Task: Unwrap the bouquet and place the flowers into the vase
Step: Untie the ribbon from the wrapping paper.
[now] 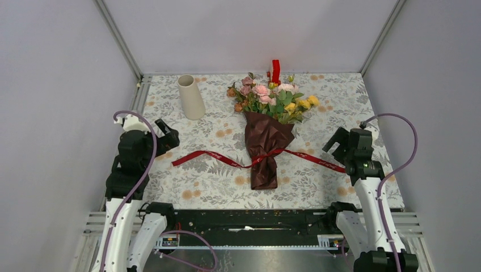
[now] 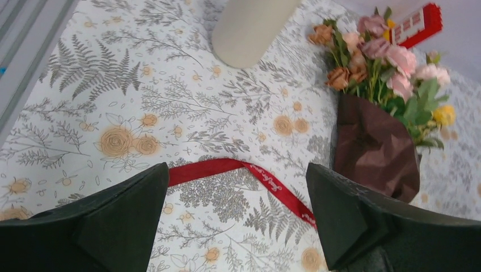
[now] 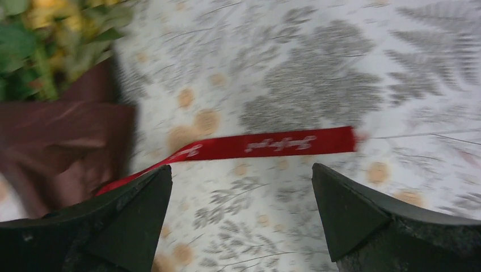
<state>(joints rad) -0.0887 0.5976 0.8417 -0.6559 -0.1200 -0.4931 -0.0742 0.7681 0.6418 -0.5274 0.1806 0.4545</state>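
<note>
- Nearest, both claws are released and empty: the left gripper [image 2: 237, 170] hovers over the left tail of the red ribbon [image 1: 221, 160], and the right gripper [image 3: 241, 170] over the right tail.
- Next, the ribbon crosses the waist of the dark red wrapping paper [image 1: 264, 148]; whether it is knotted there cannot be told.
- Mid-table, the bouquet [image 1: 266, 136] lies on the tablecloth [image 1: 210, 190], wrapped end toward the arms and the flowers [image 1: 272, 97] pointing away.
- Likely the step is tying the ribbon. Pinch one tail low and near its end, then draw it inward while the other claw does the same with the other tail, so the bunch does not slide.
- Farthest, the vase [image 1: 190, 97] stands upright, left of the blooms and apart from them. It is best left undisturbed.
</note>
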